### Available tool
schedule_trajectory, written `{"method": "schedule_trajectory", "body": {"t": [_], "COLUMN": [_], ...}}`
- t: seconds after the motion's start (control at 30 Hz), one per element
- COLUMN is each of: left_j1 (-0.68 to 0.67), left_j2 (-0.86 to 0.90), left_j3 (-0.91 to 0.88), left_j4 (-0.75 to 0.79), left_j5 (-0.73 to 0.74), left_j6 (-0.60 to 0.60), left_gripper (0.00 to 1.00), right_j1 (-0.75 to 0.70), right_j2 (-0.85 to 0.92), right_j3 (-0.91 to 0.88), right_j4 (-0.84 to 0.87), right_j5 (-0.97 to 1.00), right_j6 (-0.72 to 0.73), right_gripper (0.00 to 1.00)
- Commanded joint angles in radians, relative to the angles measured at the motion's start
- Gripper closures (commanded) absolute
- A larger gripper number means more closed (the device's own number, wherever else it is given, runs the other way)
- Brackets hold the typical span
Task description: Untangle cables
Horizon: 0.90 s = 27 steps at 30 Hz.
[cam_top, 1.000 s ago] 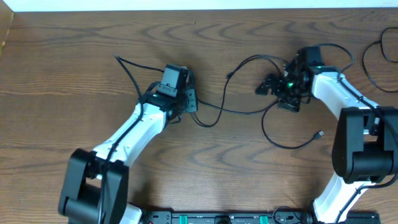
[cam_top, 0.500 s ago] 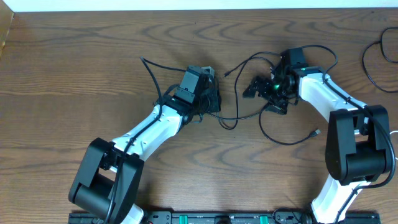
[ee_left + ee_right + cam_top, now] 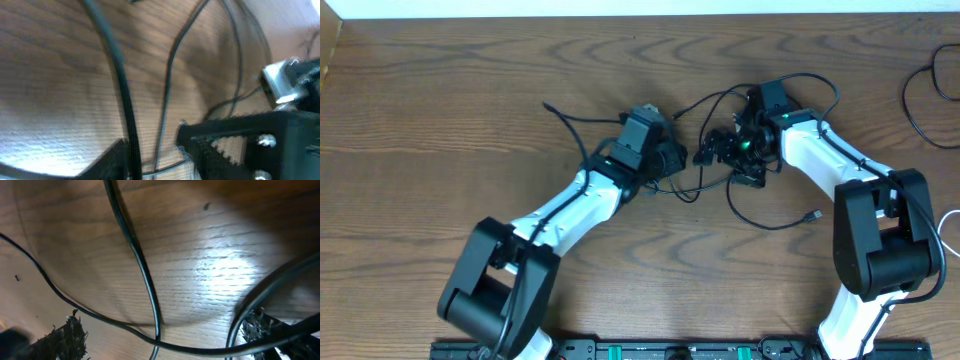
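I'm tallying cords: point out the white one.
The white cable, a short curve at the frame's right edge beside the right arm. The others are black: the tangle at mid-table and a loop at upper right.

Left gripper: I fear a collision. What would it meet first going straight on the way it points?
Likely the black cables right before the left gripper; just beyond, the right gripper. Depth is unclear.

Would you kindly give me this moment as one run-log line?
task: untangle cables | left tool: open, astride cables | right tool: open, above cables | tools: close together
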Motion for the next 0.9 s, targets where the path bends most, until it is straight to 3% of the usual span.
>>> {"method": "schedule_trajectory", "body": {"t": [0.0, 0.1, 0.23, 0.27, 0.5, 0.63, 0.87], "left_j1": [-0.003, 0.004, 0.013, 0.023, 0.09, 0.16, 0.319], "left_j2": [0.024, 0.006, -0.067, -0.112, -0.271, -0.338, -0.365], "left_j3": [0.016, 0.016, 0.017, 0.017, 0.017, 0.017, 0.016], "left_j4": [-0.003, -0.002, -0.005, -0.016, -0.214, -0.354, -0.428], "left_j5": [-0.066, -0.048, -0.048, -0.05, -0.132, -0.236, -0.245], "left_j6": [-0.031, 0.011, 0.092, 0.169, 0.267, 0.262, 0.057], "left_gripper": [0.42, 0.2, 0.13, 0.02, 0.02, 0.02, 0.02], "right_j1": [0.002, 0.002, 0.002, 0.002, 0.002, 0.009, 0.021], "right_j2": [0.021, 0.021, 0.021, 0.021, 0.021, 0.021, 0.021], "right_j3": [-0.031, -0.031, -0.031, -0.031, -0.031, -0.031, -0.031], "right_j4": [-0.003, -0.003, -0.003, -0.002, 0.024, 0.07, 0.144], "right_j5": [0.051, 0.061, 0.065, 0.066, 0.101, -0.06, -0.148], "right_j6": [0.011, 0.011, 0.011, 0.011, -0.056, -0.204, -0.401], "right_gripper": [0.01, 0.01, 0.01, 0.01, 0.01, 0.01, 0.01]}}
